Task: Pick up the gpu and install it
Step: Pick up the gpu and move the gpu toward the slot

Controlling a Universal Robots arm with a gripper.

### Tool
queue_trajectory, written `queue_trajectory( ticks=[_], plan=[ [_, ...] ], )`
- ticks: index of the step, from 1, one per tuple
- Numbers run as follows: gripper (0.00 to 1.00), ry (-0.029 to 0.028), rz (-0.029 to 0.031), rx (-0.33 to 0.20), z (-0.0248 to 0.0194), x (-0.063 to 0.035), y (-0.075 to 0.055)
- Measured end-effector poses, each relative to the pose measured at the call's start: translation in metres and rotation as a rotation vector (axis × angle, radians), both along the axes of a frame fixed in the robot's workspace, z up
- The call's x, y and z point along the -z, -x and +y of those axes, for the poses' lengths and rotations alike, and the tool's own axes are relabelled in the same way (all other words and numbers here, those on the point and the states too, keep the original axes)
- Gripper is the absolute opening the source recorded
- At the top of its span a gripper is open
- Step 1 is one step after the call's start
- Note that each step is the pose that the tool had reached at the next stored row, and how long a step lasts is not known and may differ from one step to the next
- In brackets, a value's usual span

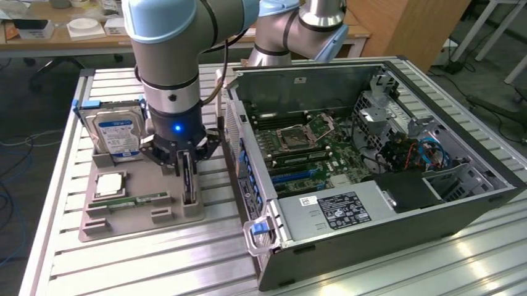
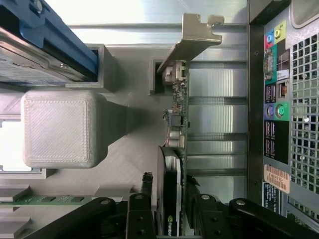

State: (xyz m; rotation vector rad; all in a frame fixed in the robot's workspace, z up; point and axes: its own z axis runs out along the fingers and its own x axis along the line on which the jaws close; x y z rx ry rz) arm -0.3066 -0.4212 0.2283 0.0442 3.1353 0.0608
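The gripper [image 2: 172, 219] is closed on the gpu [image 2: 172, 169], which is stood on edge in a slot at the tray's [image 1: 132, 216] edge beside the case [image 1: 461, 203]. The pick-up step looks to be in hand. A straight, upright lift is called for.

Gpu [image 1: 189, 188] [image 2: 175, 144]: thin dark card, upright on its long edge in a slot of the grey tray [image 1: 140, 216]. It sits on the tray's side toward the exterior view's right, just beside the computer case [image 1: 371, 234]. Wrist view: green board edge, black cooler face, silver bracket [image 2: 195, 36] at the far end. Gripper [image 1: 186, 168] clamps both faces.
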Motion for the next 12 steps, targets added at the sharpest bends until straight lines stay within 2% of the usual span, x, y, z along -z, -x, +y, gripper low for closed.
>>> queue_trajectory(
  ticks=[12],
  plan=[
    [0.36, 0.0000, 0.0000, 0.000, -0.0003, 0.0000, -0.0016]
  ],
)
